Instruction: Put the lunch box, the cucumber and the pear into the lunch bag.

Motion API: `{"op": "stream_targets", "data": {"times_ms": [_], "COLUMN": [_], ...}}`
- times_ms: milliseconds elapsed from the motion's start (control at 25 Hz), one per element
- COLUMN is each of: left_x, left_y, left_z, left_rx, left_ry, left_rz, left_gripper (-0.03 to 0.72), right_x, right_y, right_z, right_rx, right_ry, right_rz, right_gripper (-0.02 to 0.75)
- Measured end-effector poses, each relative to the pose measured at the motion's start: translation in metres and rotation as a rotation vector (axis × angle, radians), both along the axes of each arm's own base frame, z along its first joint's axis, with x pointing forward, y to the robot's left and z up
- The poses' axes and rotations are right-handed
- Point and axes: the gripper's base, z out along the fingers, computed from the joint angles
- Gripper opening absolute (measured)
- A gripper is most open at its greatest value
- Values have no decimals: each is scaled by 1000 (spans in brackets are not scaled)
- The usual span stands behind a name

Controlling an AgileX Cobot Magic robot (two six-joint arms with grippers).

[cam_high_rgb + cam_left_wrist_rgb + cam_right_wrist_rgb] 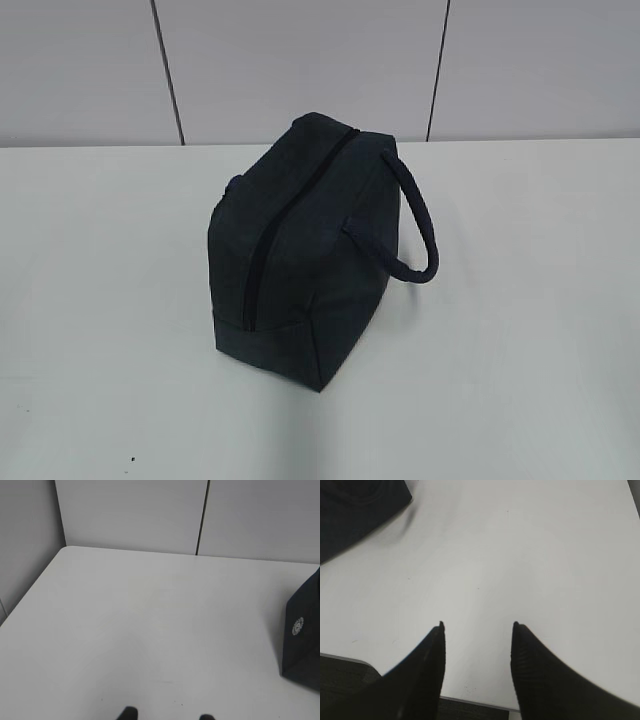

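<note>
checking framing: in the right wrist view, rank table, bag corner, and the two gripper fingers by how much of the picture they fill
1. table, largest.
2. the two fingers, looming because they sit nearest the camera; they look alike, so unranked.
3. lunch bag, only a corner showing.

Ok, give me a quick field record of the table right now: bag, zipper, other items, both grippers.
lunch bag: dark navy lunch bag standing mid-table, handle looped to its right
zipper: looks closed along the top
lunch box, cucumber, pear: not visible in any view
left gripper: open, only the tips show, nothing between them, bag at right edge of its view
right gripper: open, empty, over bare table near the front edge
</note>
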Motion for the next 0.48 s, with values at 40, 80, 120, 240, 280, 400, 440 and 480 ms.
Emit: {"op": "stream_targets", "data": {"times_ms": [40,80,120,240,280,400,440,480], "left_x": [0,0,0,0,0,0,0,0], "left_y": [0,0,0,0,0,0,0,0], "left_z": [0,0,0,0,0,0,0,0], "left_rx": [0,0,0,0,0,0,0,0], "left_ry": [0,0,0,0,0,0,0,0], "left_rz": [0,0,0,0,0,0,0,0], "left_gripper": [239,239,239,239,239,239,239,239], "right_x": [0,0,0,0,0,0,0,0], "right_y": [0,0,0,0,0,0,0,0], "right_z": [0,0,0,0,0,0,0,0], "right_rx": [0,0,0,0,0,0,0,0], "right_ry": [0,0,0,0,0,0,0,0], "right_rz": [0,0,0,0,0,0,0,0], "right_gripper": [346,346,346,346,346,345,345,345]}}
